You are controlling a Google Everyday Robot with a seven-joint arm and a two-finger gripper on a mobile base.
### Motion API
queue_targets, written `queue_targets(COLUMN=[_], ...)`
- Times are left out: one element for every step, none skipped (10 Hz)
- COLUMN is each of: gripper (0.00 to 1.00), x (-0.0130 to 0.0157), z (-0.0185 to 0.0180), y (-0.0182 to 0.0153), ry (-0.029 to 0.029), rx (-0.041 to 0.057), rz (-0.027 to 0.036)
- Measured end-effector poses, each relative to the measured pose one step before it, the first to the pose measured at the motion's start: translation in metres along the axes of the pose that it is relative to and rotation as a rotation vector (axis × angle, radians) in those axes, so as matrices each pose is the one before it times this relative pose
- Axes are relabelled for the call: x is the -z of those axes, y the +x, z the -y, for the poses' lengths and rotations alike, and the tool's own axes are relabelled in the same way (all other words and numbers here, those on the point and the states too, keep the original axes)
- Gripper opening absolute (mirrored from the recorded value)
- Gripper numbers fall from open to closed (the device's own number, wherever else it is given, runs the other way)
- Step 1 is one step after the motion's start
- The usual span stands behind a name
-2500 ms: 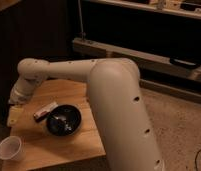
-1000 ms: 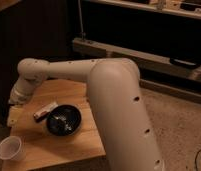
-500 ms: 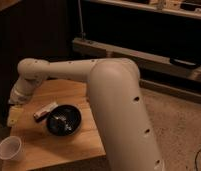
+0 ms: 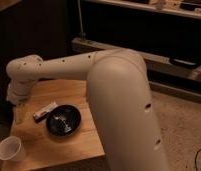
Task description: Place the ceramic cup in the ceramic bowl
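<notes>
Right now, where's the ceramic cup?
The ceramic cup sits at the table's near-left corner, apart from the ceramic bowl; the gripper hangs farther back, over the left edge.

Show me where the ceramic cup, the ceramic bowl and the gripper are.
ceramic cup (image 4: 9, 148), camera view, on its open mouth, near the table's front left corner.
ceramic bowl (image 4: 64, 120), camera view, on its glossy black inside.
gripper (image 4: 19, 116), camera view, on its lower tip, at the table's left edge.
</notes>
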Motion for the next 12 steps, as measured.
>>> queue_targets(gripper=[0.76,0.76,0.76,0.76,0.76,0.76,0.76,0.76,0.76,0.76,0.76,0.76], x=[0.00185,0.00085,0.00104,-0.00047,-0.00191,-0.00242,-0.00152,-0.00011,0.00071,0.00064,0.00124,0.00174], z=[-0.00131,-0.00025,0.00015,-0.00010,-0.00102,-0.00279,-0.00429,-0.00459,-0.00213,-0.00147,-0.00119,-0.00142], y=[-0.00200,0.00099,0.00142,-0.00085,-0.00251,0.00316,0.00043,0.00149,-0.00036,-0.00122,-0.00064,0.00059], ry=[0.01201,0.00272,0.00162,0.00054,0.00319,0.00851,0.00760,0.00791,0.01104,0.01321,0.01538,0.01307], rx=[0.04337,0.00638,-0.00239,0.00532,0.02051,0.04831,0.09819,0.11312,0.07804,0.07273,0.06094,0.04457], rz=[-0.01910,-0.00490,-0.00067,0.00141,0.01037,0.01573,0.04100,0.04546,0.03041,0.02793,0.02333,0.01497])
